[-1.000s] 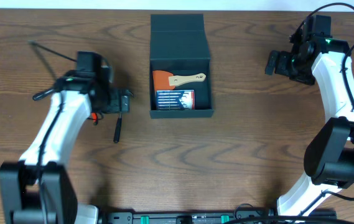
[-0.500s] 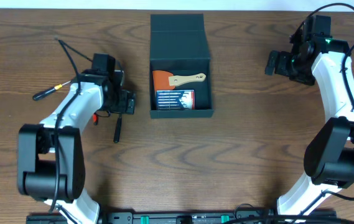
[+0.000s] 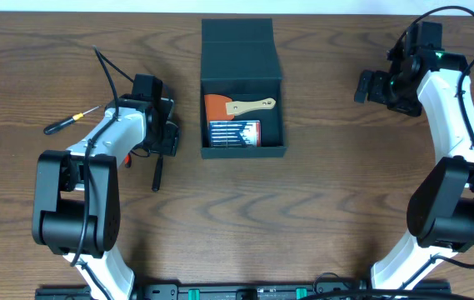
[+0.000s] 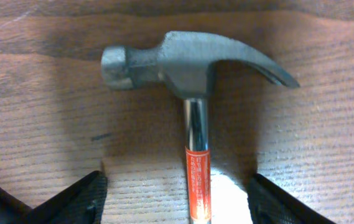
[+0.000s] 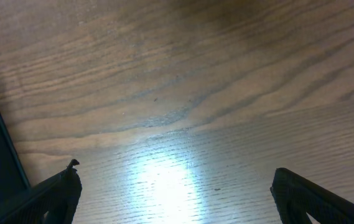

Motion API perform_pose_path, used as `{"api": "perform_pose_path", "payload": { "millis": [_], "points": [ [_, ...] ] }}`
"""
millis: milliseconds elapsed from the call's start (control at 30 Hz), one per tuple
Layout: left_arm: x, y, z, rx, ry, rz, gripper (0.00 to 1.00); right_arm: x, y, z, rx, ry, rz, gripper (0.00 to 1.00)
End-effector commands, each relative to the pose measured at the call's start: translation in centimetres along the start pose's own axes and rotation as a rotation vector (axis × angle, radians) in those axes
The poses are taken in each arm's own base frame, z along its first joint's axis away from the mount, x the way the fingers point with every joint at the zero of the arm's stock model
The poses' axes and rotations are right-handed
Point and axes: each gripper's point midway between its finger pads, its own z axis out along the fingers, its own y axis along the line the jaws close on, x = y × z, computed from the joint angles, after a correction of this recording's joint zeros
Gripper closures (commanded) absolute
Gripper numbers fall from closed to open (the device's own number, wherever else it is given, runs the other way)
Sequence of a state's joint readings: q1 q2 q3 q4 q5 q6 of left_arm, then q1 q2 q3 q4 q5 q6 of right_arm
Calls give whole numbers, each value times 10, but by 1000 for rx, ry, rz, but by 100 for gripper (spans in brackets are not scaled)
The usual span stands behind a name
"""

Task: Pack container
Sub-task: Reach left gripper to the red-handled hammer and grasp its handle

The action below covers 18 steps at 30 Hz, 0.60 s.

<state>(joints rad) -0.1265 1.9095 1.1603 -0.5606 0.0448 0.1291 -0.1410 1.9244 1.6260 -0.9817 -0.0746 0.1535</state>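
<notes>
overhead: the container [image 3: 242, 148] sits at the middle of the back half of the table [image 3: 320, 217], with its flap lid [image 3: 240, 46] folded open behind it. inside it there's an orange-bladed scraper [image 3: 238, 107] with a wooden handle, plus a small printed pack [image 3: 235, 133] lying in front of the scraper. none of that has budged since a second ago.

the left gripper [image 3: 167, 142] hangs just left of the container, over the top end of a hammer [image 3: 157, 173]. the hammer's dark grip pokes out toward the front edge, same spot as before. what did change is the left arm: its white links have swung in toward the container, so the little screwdriver [image 3: 68, 122] further left of the container is now in plain view instead of half hidden under the arm.

the right gripper [image 3: 368, 85] is well off to the right of the container, over bare wood. it hasn't moved at all.

left wrist: the steel claw head [image 4: 189, 62] is flat on the wood, with the chrome shaft and its orange label running down between the left fingertips [image 4: 80, 199]. there's a gap on both sides, so it's spread around the shaft and not clamping it.

right wrist: just wood grain and glare, with the black fingertips [image 5: 52, 193] spread wide and nothing between them. there's a dark edge at the left border, and i can't tell what it is.
</notes>
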Motion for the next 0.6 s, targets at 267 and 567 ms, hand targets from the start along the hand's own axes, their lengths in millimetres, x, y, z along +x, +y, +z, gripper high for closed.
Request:
{"api": "perform_pose_path", "payload": {
  "millis": [267, 567],
  "points": [
    [1, 6, 12, -34, 15, -108, 42, 5, -1, 3, 0, 23, 21, 1],
    [2, 6, 12, -34, 18, -107, 63, 5, -1, 3, -1, 22, 21, 1]
  ]
}}
